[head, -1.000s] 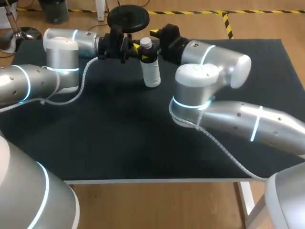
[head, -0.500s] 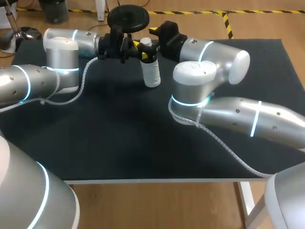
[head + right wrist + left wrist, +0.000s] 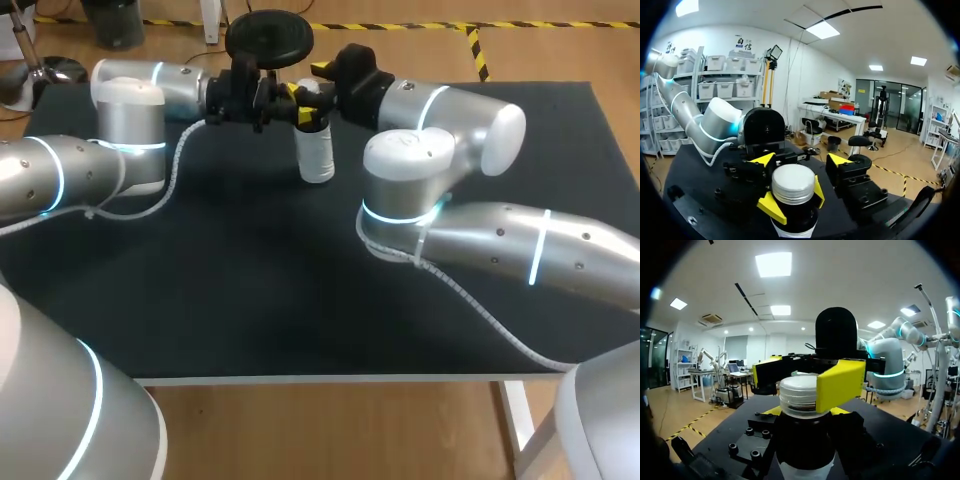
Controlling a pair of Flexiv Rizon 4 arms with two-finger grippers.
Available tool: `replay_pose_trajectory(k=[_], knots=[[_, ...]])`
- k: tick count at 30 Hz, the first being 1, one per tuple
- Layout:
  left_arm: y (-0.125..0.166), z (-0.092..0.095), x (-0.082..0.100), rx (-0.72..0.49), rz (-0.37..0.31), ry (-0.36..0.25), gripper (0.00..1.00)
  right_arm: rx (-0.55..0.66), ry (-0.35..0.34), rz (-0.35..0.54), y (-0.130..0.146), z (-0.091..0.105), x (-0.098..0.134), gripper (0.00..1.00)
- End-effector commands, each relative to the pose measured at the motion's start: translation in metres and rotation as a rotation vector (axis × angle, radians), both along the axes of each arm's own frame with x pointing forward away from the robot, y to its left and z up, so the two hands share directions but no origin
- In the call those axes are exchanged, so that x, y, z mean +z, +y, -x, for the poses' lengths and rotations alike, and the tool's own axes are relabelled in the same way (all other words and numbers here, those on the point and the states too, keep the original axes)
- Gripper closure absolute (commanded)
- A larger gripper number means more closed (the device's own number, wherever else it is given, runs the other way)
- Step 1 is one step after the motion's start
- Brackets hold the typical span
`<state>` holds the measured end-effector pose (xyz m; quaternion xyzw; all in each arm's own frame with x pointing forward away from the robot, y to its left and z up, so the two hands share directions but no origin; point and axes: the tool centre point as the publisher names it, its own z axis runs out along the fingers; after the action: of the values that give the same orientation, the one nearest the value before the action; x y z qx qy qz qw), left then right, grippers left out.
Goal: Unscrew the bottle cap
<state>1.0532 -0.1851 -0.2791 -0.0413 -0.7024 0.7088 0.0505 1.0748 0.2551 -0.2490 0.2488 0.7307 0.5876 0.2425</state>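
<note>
Upright bottle (image 3: 317, 158), white body, standing on the black table (image 3: 250, 270). It has a dark collar (image 3: 805, 440) at the neck and a white ribbed cap (image 3: 792, 182) on top. The table's far edge lies nearer the bottle than the near edge.

The left gripper (image 3: 806, 412) comes in from the bottle's left side, level with the collar. It is clenched on the bottle, one yellow tip on each side of the collar, just under the cap (only slivers of the tips show in its own wrist view).

The right gripper (image 3: 794, 199) comes in from the bottle's right side, a little higher, at cap height. It is closing on the cap, its yellow tips still apart on opposite sides of the ribbed wall. From the left wrist, one of its fingers (image 3: 840, 385) covers part of the cap's side and the other sits behind the cap.

The two grippers face each other across the bottle, very close. Cannot tell whether they touch.
</note>
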Motion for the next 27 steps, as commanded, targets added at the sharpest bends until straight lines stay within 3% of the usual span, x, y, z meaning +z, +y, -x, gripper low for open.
replay_pose_trajectory(k=[1, 10, 13, 14, 15, 27], knots=[[0.0, 0.0, 0.0, -0.005, 0.0, 0.0, 1.0, -0.005, 0.006, -0.004, -0.003, -0.001, 0.0, 0.63], [0.0, 0.0, 0.0, -0.005, 0.0, 0.0, 1.0, 0.001, 0.014, -0.037, -0.003, -0.001, -0.002, 0.58], [0.0, 0.0, 0.0, -0.005, 0.0, 0.0, 1.0, 0.004, 0.018, -0.047, -0.002, 0.0, -0.004, 0.7], [0.0, 0.0, 0.0, -0.005, 0.0, 0.0, 1.0, 0.008, 0.019, -0.051, -0.002, 0.0, -0.004, 0.89], [0.0, 0.0, 0.0, -0.005, 0.0, 0.0, 1.0, 0.01, 0.02, -0.055, -0.002, 0.0, -0.005, 1.0], [0.0, 0.0, 0.0, -0.005, 0.0, 0.0, 1.0, 0.116, 0.031, -0.151, -0.003, -0.002, -0.012, 1.0]])
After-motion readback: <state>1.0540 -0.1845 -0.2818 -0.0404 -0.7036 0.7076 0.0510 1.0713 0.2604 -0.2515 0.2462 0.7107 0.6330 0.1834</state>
